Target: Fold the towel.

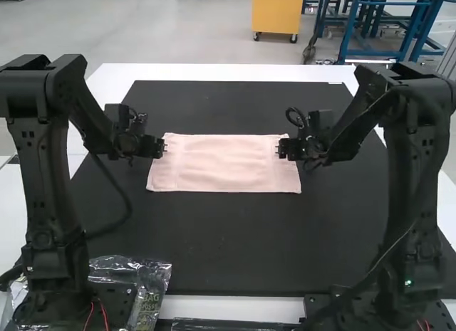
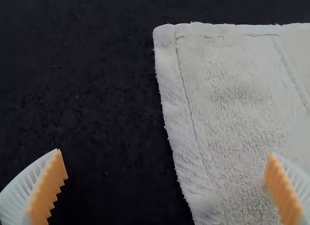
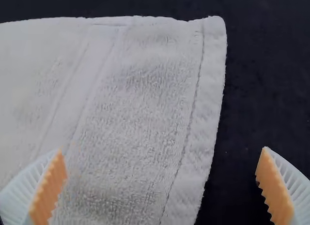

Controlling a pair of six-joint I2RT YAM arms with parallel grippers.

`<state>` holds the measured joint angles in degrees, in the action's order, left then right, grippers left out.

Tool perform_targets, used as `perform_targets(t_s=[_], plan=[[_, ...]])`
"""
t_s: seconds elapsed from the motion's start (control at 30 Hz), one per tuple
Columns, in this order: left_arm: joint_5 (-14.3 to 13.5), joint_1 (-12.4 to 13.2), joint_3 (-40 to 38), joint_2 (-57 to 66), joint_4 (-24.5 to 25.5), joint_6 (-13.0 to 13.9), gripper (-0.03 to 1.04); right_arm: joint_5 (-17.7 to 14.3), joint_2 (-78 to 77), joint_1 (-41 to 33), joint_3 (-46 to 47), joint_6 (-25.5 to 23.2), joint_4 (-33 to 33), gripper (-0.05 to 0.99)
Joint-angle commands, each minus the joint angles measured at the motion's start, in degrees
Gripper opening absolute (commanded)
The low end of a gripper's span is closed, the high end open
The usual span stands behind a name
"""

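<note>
The pale pink towel is laid flat as a wide, neat rectangle, with a dark mat spread under it; whether it is made up of 1 layer or 2 cannot be told. By its looped pile and stitched hems, it can be judged light, soft and limp, with enough grip not to slip from the pads, and hard to harm. It is best pinched at the 2 corners of a long edge, where the hem is likely a little stiffer; if it is taken too shallowly, only loops may be caught, and if it is pressed too deeply, the mat may be rubbed and the cloth rucked. The left gripper is held open at the towel's left end, its fingers set wide apart, with the side hem seen between them and nothing gripped. The right gripper is opened just as wide at the towel's right end, also empty, with that side hem between its fingers. The left arm is bent high at the elbow and sloped down inward to the towel's left end; the right arm is bent in much the same way, its wrist pointed in at the towel's right end.
</note>
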<state>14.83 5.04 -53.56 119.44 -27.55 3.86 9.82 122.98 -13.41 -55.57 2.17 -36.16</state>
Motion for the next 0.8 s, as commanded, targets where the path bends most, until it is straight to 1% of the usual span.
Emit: perform_targets(t_s=[0.0, 0.03, 0.1, 0.3, 0.33, 0.37, 0.4, 0.43, 0.47, 0.5, 0.57, 0.6, 0.7, 0.77], plan=[[0.38, 0.59, -1.2, 1.41, -0.93, 1.06, 0.95, -0.77, 0.68, -0.04, -1.56, 1.52, -0.58, 0.89], [0.38, 0.67, -1.2, 1.94, -1.45, 1.06, 0.95, -1.12, 1.04, -0.13, -1.65, 1.96, -0.66, 0.89], [0.38, 0.67, -1.2, 2.64, -1.89, 1.06, 0.95, -4.38, 1.65, -0.39, -1.65, 4.5, -1.72, 0.89], [0.29, 0.32, -1.28, 4.14, -2.95, 2.03, 0.95, -4.38, 3.5, -0.48, -2.17, 4.68, -1.63, 0.89], [0.29, 0.32, -1.2, 4.4, -3.65, 2.21, 0.95, -4.29, 3.85, -0.48, -2.52, 4.77, -1.19, 0.8], [0.2, 0.32, -1.28, 4.84, -4.18, 2.29, 0.93, -3.85, 4.2, -0.48, -2.61, 5.56, -1.02, 0.55], [0.29, 0.41, -1.2, 5.37, -5.14, 2.65, 0.81, -2.18, 4.64, -0.3, -2.44, 6.09, -1.37, 0.19], [0.55, 0.5, -1.2, 5.89, -5.5, 3.09, 0.53, -0.6, 5.17, -0.04, -2.61, 6.44, -1.37, -0.04], [0.55, 0.67, -1.2, 6.6, -6.38, 3.09, 0.19, -0.07, 5.69, 0.05, -2.88, 6.97, -1.19, -0.02], [0.55, 0.67, -1.28, 7.21, -7.69, 2.82, 0.01, 0.28, 6.05, 0.31, -3.23, 6.97, -0.4, -0.02], [1.78, 0.76, -1.28, 7.3, -8.57, 2.91, 0.03, 0.9, 6.13, 1.19, -3.32, 6.53, 0.48, -0.02], [1.87, 0.94, -1.37, 7.3, -8.66, 2.91, 0.03, 1.07, 6.05, 1.81, -3.32, 6.09, 0.48, -0.02], [2.13, 1.47, -1.55, 6.95, -8.31, 2.82, 0.03, 1.95, 5.17, 3.57, -3.49, 3.89, 0.65, -0.02], [3.1, 1.82, -1.72, 5.46, -7.25, 2.82, 0.03, 1.95, 3.32, 4.44, -3.49, 3.8, 1.53, -0.02]])
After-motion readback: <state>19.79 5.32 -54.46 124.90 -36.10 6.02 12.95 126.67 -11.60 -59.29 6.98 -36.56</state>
